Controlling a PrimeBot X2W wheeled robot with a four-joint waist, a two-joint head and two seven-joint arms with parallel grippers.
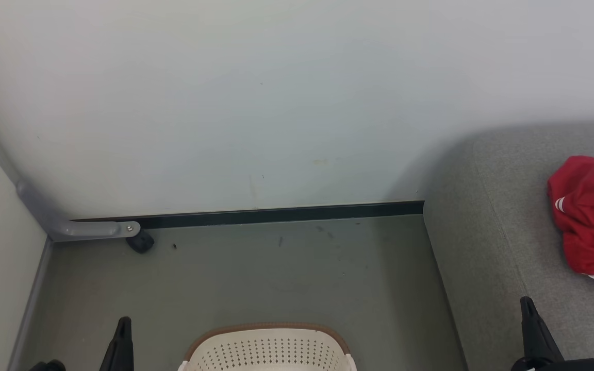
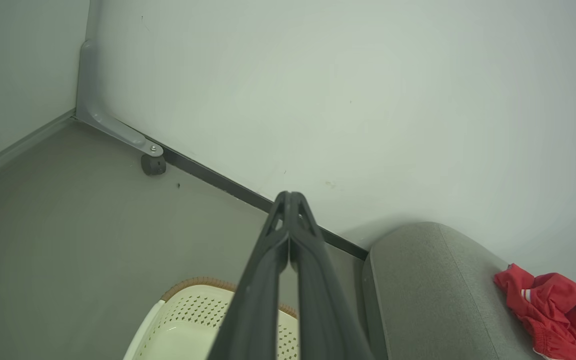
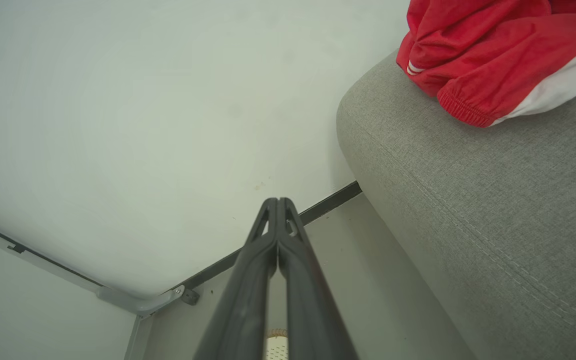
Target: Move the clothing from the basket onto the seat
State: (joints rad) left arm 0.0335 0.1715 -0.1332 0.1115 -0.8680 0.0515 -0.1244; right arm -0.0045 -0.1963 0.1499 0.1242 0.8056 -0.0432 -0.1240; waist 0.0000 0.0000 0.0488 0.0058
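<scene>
The clothing (image 1: 588, 216) I could see was a crumpled red heap with a white band and thin white stripes, and it lay on top of the seat (image 1: 498, 221), not in the basket (image 1: 268, 350). It sat towards the far right of the cushion, cut by the edge of the head view, so bunched that I could name no true long axis; a gathered cuff and the white band faced the cushion's front edge. From the jaws it lay ahead and to the right, well apart from both grippers. The right gripper (image 1: 528, 305) was plainly the nearer, its tip standing over the front of the seat below the heap. The left gripper (image 1: 122, 325) was over the floor (image 1: 276, 278) on the far side of the basket. The basket stood on the floor between the two grippers, just beside the seat's side. The stretch of its perforated wall and bottom that I could see held nothing red, though its near part was out of view, so I could not tell whether a garment was left inside. Both arms were low with the fingers pointing forward towards the wall (image 1: 276, 103), and on each the two dark fingers were pressed together at the tips, pinching nothing. I judged that any coming move turned on the basket: it lay below and between the tips, so either arm would have to part its fingers and dip down and inward
</scene>
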